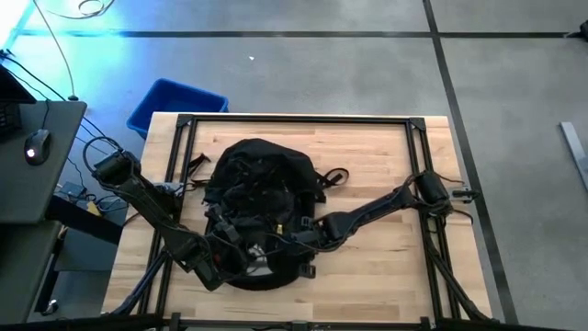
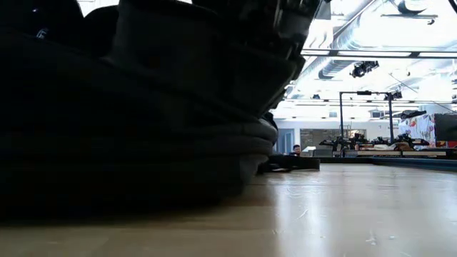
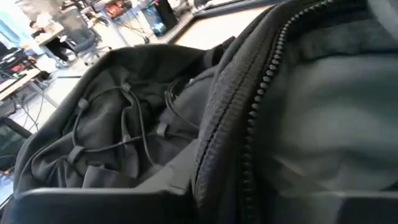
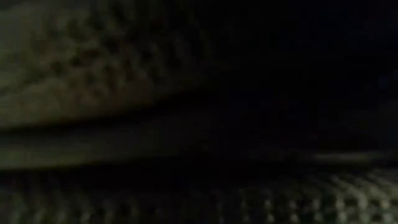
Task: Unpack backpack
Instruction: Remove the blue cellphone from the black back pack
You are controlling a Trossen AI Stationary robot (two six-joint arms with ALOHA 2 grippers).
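While the large black fabric backpack [image 1: 257,198] lies slumped on the pale wooden tabletop [image 1: 377,267], left of centre and toward the near edge, both dark arms converge on its near end. Grey lining shows inside its unzipped mouth [image 3: 323,93] in the left wrist view, with a line of zipper teeth [image 3: 264,87] running along the opening and thin black elastic cord [image 3: 124,124] laced across the outer fabric. Black straps [image 1: 333,176] trail onto the wood on its right side.

Left hand [image 1: 241,260]: at the near rim of the bag, by the opening. Fingers hidden among dark fabric; they stand slightly apart; cannot tell whether they hold anything.

Right hand [image 1: 280,241]: pushed in among the folds from the right, just beside the left one. Its own camera sees only dark woven cloth pressed close. Fingers fully closed; whether cloth is caught between them cannot be told.

Low view: bag bulk [image 2: 128,114] fills the left side, resting on the wood.

Beyond the tabletop: a blue plastic bin [image 1: 175,104] on the grey floor at the far left corner; a dark desk with a computer mouse [image 1: 37,145] further left.
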